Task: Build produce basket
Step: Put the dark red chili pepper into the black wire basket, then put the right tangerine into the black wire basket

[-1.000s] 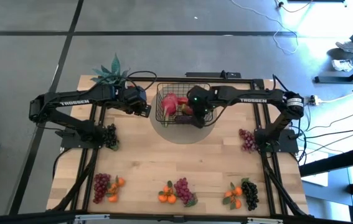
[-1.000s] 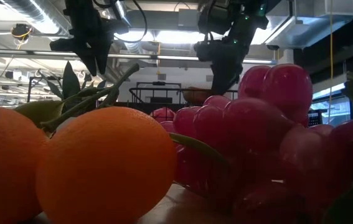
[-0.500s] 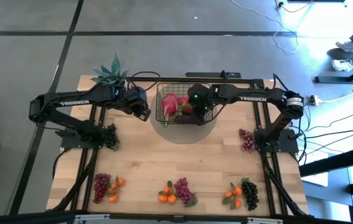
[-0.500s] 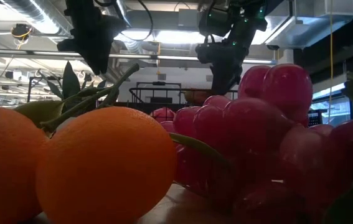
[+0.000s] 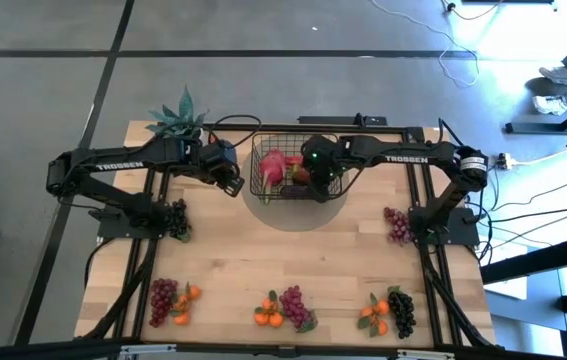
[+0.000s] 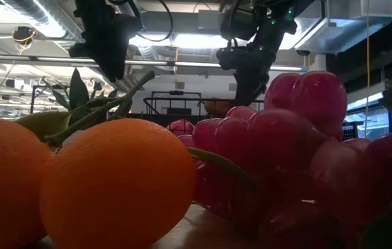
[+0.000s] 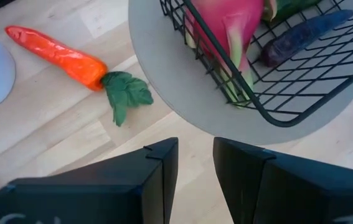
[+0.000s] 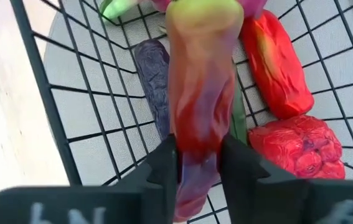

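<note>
— Basket [image 5: 294, 170] position?
— Far middle of the worktop [image 5: 293, 270]. Right gripper [image 8: 196, 163] hangs inside, pinching a multicoloured vegetable [image 8: 200, 93].
— Left gripper [image 7: 195, 158]?
— Beside the basket, open, carrot [image 7: 58, 56] near.

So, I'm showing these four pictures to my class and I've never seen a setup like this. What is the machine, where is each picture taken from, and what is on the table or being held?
It is a robot with two dark arms at a wooden table, each ending in jaws.

One picture looks straight down. One sits at table height, right behind oranges and red grapes. The other two come from cameras on the wrists.

The right gripper is inside the black wire basket, its jaws around a multicoloured toy vegetable. Red peppers and a dark eggplant lie under it.

The left gripper is open and empty beside the basket, near a carrot on the table.

Grape bunches and a spiky potted plant sit around the edges.
</note>
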Motion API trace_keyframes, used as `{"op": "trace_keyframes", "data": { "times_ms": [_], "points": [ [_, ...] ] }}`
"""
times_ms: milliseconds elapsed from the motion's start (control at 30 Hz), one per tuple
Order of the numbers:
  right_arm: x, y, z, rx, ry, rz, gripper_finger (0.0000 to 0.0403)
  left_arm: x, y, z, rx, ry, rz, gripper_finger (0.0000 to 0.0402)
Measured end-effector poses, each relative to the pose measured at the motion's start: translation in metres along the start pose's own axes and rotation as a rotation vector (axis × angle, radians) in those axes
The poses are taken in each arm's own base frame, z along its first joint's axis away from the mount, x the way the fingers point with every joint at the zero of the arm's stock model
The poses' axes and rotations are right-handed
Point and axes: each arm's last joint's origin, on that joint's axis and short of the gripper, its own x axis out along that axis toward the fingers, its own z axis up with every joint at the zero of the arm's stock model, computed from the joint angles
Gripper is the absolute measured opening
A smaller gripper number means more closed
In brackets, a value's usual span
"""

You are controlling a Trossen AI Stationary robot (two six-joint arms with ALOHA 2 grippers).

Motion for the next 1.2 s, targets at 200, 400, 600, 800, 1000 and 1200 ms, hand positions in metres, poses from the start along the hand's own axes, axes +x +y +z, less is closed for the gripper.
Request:
{"op": "trace_keyframes", "data": {
  "times_ms": [200,400,600,800,1000,1200],
  "points": [
    [0.000,0.000,0.000,-0.013,0.000,0.001,0.0156,0.000,0.000,0.000,0.001,0.000,0.000,0.0090],
    [0.000,0.000,0.000,-0.010,0.000,0.001,0.0190,0.000,0.000,0.000,0.001,0.001,0.000,0.0090],
    [-0.004,0.000,0.000,-0.010,-0.009,0.001,0.0192,-0.001,-0.004,-0.003,0.019,0.005,-0.011,0.0090],
    [-0.028,0.000,0.000,-0.008,-0.075,0.004,0.0193,-0.003,-0.009,-0.008,0.037,0.010,-0.026,0.0090],
    [-0.066,0.006,-0.003,-0.022,-0.185,0.019,0.0193,-0.006,-0.014,-0.015,0.056,0.026,-0.037,0.0090],
    [-0.102,0.015,-0.009,0.012,-0.299,0.056,0.0193,-0.013,-0.019,-0.028,0.113,0.060,-0.047,0.0090]
  ]
}}
